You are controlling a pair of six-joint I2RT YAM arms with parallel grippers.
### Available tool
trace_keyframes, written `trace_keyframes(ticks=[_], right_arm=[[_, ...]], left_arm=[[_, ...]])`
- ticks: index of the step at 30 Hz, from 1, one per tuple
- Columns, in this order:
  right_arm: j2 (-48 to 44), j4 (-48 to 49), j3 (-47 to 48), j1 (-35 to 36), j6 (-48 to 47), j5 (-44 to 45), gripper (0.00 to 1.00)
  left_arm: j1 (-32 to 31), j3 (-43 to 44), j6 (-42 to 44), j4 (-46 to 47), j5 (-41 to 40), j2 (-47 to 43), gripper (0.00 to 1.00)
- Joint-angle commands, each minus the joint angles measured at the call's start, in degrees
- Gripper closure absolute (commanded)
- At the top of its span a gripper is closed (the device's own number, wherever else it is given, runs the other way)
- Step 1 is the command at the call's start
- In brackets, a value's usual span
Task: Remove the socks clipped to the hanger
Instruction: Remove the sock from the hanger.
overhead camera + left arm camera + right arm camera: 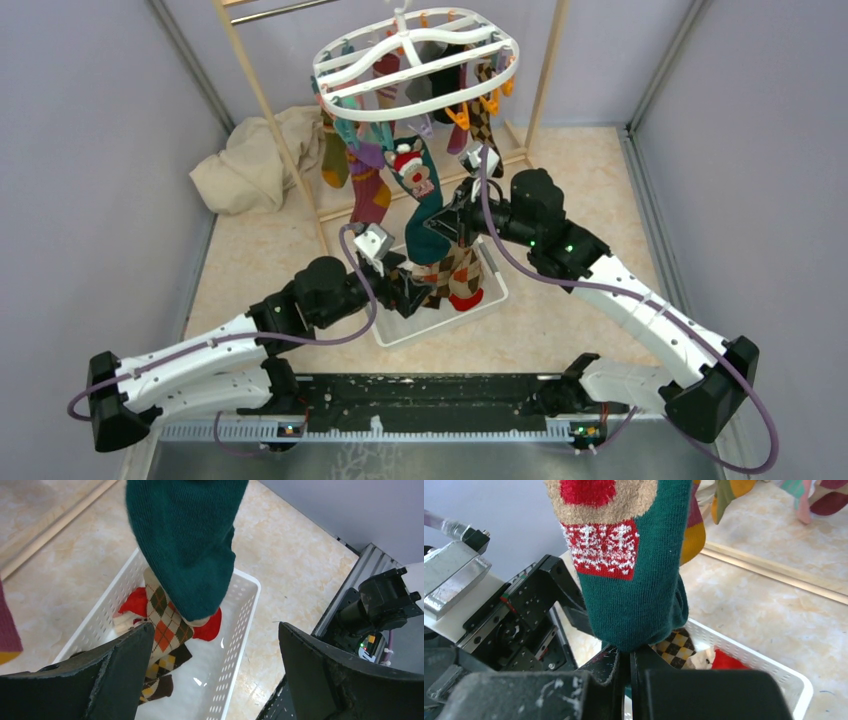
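Observation:
The white oval hanger (330, 62) hangs at the back, with several socks (368, 190) dangling from its pegs. A long dark green sock (425, 235) with a red and white pattern reaches down from it to the basket. My right gripper (447, 222) is shut on that sock's lower part (639, 595), the fabric pinched between its fingertips (629, 655). The sock's toe (187, 545) hangs just above the basket. My left gripper (214, 630) is low over the basket, open and holding nothing.
A white mesh basket (245, 630) on the floor holds an argyle sock (167, 625), a brown-yellow check sock (676, 647) and a red one (210, 627). A wooden pole rack (270, 110) carries the hanger. A beige cloth (250, 160) lies at the back left.

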Motion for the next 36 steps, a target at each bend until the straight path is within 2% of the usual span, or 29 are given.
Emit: trace_keyframes(ticks=[1, 9, 21, 25, 28, 34, 36], right_arm=[[-0.8, 2.1, 3.5, -0.6, 2.2, -4.5, 1.00], [0.0, 4.6, 2.4, -0.8, 4.7, -7.2, 1.00], [-0.8, 6.5, -0.7, -0.8, 6.5, -8.6, 1.00], [-1.2, 7.2, -1.8, -0.9, 7.0, -8.8, 1.00], [-1.3, 7.2, -2.2, -0.8, 7.1, -8.8, 1.00], [-1.7, 7.4, -3.2, -0.8, 7.1, -8.1, 1.00], [-1.8, 7.0, -3.2, -0.8, 7.2, -7.6, 1.00]], left_arm=[[0.1, -1.8, 2.9, 10.1, -0.7, -1.7, 0.01], [1.8, -0.9, 3.9, 15.4, 2.4, 1.0, 0.01], [9.5, -1.9, 0.0, 23.3, 9.8, 4.0, 0.01], [9.9, -0.8, -0.1, 24.5, 13.2, 6.3, 0.02], [9.9, -0.2, -0.2, 25.8, 14.8, 7.4, 0.14], [9.9, 1.5, 0.2, 25.0, 16.3, 8.9, 0.70], [9.9, 2.0, 0.5, 24.3, 16.3, 9.2, 0.78]])
